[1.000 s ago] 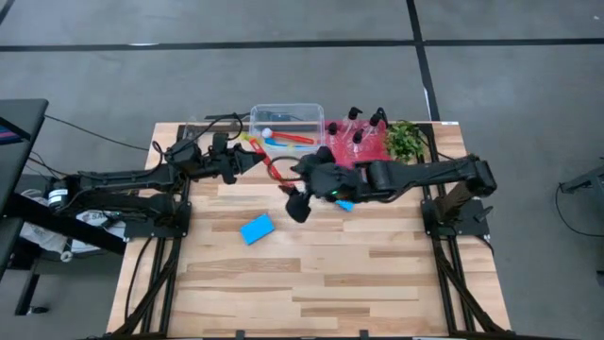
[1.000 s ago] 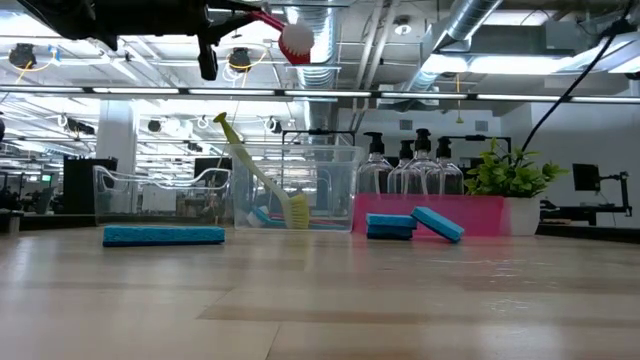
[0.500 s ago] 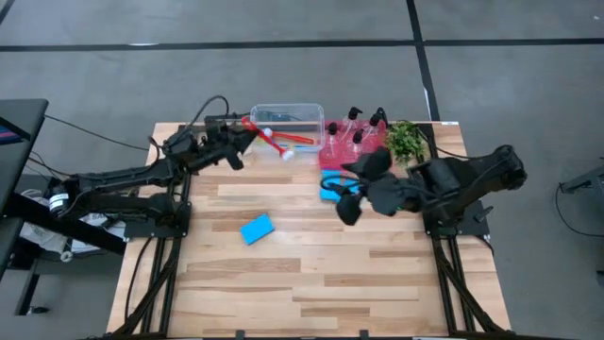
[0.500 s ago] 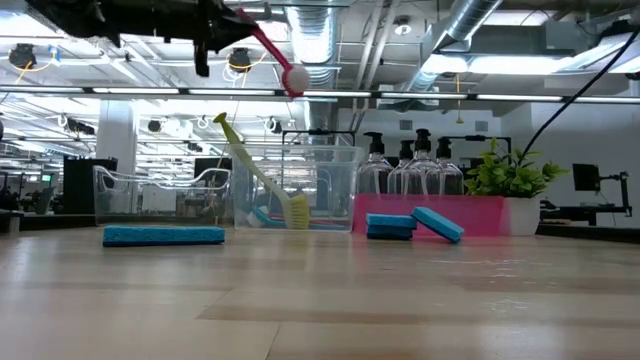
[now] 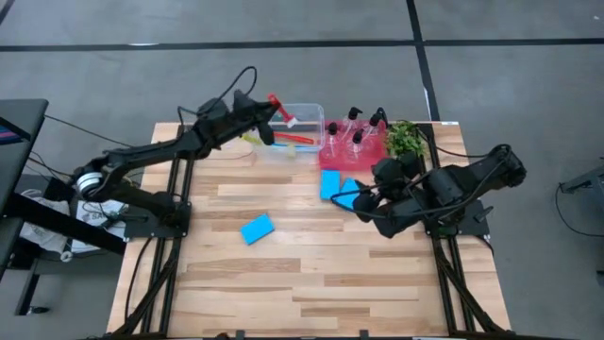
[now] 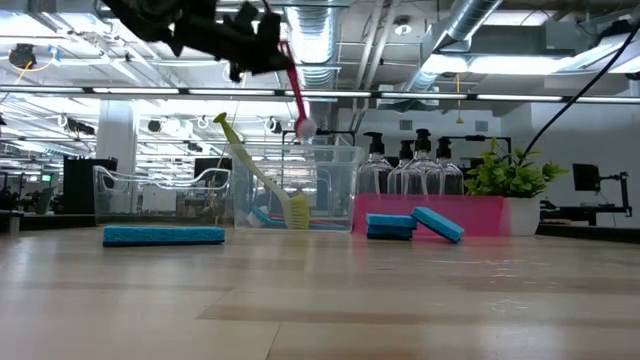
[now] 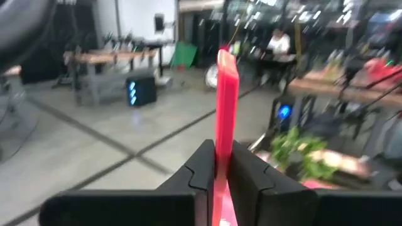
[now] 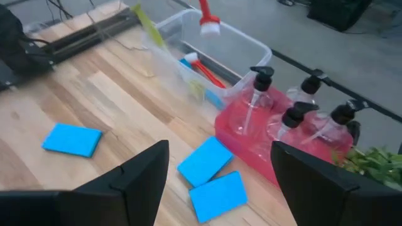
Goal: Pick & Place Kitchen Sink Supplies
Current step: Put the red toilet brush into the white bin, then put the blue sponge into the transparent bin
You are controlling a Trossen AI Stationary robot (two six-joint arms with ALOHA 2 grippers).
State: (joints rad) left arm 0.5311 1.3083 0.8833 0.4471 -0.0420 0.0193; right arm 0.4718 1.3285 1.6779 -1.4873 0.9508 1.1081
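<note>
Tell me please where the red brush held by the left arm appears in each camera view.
High view: red brush above the clear tub, in the left pincer.
Low view: upper middle, head hanging down over the tub.
Left wrist view: centre, handle upright between the fingers.
Right wrist view: top.
Shared landmark: the clear tub, in all but the left wrist view.

no text, label, brand, number or sign can be read in any view; the bottles (image 8: 295, 122) and the tub (image 8: 207, 47) show no legible print, and the room behind is too blurred to make out any writing.
</note>
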